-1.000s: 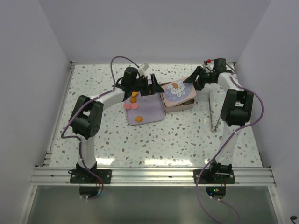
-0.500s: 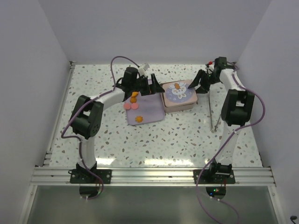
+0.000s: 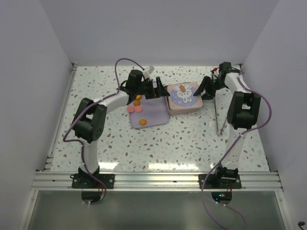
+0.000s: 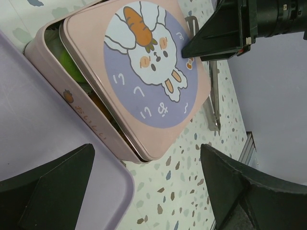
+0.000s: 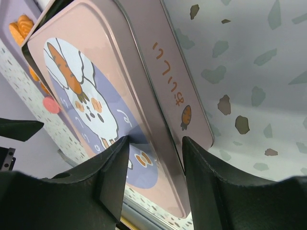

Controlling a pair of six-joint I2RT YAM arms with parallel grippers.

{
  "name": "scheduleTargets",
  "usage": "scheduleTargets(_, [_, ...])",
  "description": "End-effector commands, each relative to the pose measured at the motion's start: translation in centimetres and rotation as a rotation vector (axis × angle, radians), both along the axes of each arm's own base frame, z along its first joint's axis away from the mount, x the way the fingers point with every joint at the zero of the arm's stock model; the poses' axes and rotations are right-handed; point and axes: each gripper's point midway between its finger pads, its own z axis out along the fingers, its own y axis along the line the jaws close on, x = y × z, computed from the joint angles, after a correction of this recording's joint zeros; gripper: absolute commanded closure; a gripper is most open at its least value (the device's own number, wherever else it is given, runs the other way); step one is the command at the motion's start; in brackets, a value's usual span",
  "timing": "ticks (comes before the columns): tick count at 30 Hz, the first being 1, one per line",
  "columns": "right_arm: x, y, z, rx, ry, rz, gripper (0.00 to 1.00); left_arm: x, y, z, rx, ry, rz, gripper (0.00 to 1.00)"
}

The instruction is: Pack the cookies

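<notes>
The pink square tin (image 3: 183, 110) stands right of the lilac tray (image 3: 154, 114), with its rabbit-print lid (image 3: 183, 94) lying nearly flat on it. My right gripper (image 3: 205, 89) is partly open at the lid's right rim (image 5: 156, 163). In the left wrist view the lid (image 4: 144, 72) sits slightly askew, and a green cookie (image 4: 72, 64) shows through the gap. Orange cookies (image 3: 137, 100) and pink cookies (image 3: 130, 109) lie on the tray. My left gripper (image 3: 159, 89) is open and empty (image 4: 158, 187), over the tray's right edge beside the tin.
Metal tongs (image 3: 218, 115) lie on the speckled table right of the tin, beside the right arm. White walls close in the table on three sides.
My right gripper has lowered the lid from a tilted position down onto the tin. The left arm has barely moved.
</notes>
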Motion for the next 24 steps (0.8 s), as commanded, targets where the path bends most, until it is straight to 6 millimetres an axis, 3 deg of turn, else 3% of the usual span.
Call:
scheduleTargets(1, [0.2,-0.6,0.7,-0.034,-0.018,-0.002,0.49,-0.1,-0.2,0.5,0.0,-0.041,-0.022,0.03])
scheduleTargets(9, [1.3,0.0,1.2,-0.044,-0.039,-0.003,0.5,-0.3,-0.3,-0.5,0.011,-0.019,-0.028,0.03])
scheduleTargets(13, [1.5,0.0,0.8,-0.054,-0.026,-0.002,0.42,-0.3,-0.2,-1.0,0.018,-0.01,-0.026,0.03])
scheduleTargets(24, [1.6,-1.7,1.5,-0.159,-0.021,-0.002,0.37,-0.7,0.1,-1.2,0.035,-0.009,-0.025,0.03])
